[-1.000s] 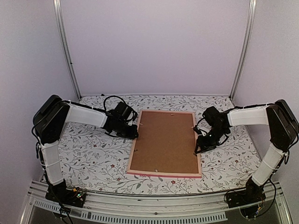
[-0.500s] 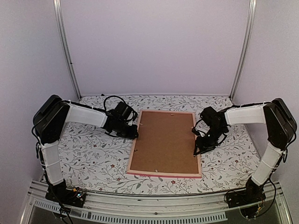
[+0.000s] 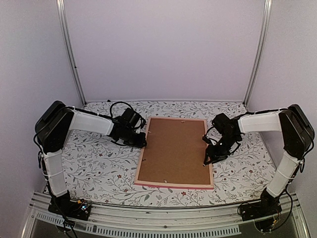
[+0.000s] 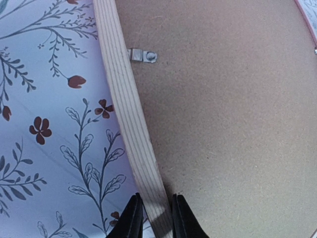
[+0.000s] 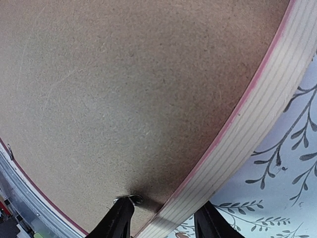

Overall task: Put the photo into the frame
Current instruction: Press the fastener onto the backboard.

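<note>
Frame (image 3: 173,185) lies face-down on bench (image 3: 99,168), board (image 3: 173,151) seated in it; photo not visible. Left tool (image 4: 156,198) pinches the left rail. Right tool (image 5: 164,206) loosely straddles the right rail by a clip (image 5: 130,200), gripping nothing. Rails look thin, light and stiff: grip by the edges, no twisting.

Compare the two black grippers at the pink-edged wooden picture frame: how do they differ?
The left gripper pinches the pink-edged wooden frame's left rail; the right gripper straddles the right rail, jaws wider. The left gripper sits clear of a small metal clip; the right gripper's finger meets one. Both point down beside the brown backing board.
</note>
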Tool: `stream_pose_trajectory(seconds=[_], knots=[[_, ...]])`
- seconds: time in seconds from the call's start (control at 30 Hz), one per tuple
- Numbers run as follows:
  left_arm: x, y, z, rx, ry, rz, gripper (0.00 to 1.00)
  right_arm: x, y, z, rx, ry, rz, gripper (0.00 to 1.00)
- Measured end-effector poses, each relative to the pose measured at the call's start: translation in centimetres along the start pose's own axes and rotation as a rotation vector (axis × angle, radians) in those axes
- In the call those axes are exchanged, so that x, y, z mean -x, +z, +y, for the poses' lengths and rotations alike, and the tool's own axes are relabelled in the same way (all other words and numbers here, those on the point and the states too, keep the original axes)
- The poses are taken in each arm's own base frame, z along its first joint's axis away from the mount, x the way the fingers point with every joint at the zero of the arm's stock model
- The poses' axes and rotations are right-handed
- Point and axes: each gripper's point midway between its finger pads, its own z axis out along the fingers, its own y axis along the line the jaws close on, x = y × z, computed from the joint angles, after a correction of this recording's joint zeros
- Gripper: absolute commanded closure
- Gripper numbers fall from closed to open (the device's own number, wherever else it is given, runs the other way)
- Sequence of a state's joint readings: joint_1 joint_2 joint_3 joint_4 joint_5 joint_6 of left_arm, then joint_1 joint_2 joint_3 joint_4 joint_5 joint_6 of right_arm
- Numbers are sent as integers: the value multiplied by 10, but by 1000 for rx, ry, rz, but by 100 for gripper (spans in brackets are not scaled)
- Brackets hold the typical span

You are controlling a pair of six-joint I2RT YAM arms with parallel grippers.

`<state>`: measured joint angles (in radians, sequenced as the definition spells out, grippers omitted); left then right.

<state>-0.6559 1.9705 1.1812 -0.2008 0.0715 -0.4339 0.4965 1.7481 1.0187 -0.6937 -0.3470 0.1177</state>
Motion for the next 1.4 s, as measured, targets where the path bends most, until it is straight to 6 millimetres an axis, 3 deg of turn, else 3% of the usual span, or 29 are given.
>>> stream_pose_trajectory(seconds=[0.4, 0.97, 1.4], knots=[[0, 0, 0, 0, 0, 0, 79, 3, 2, -1, -3, 62, -6, 54], [0, 0, 0, 0, 0, 0, 79, 8, -12, 5, 11, 45, -90, 36], [0, 0, 0, 1, 3, 2, 79, -13, -6, 2, -21, 27, -73, 36]])
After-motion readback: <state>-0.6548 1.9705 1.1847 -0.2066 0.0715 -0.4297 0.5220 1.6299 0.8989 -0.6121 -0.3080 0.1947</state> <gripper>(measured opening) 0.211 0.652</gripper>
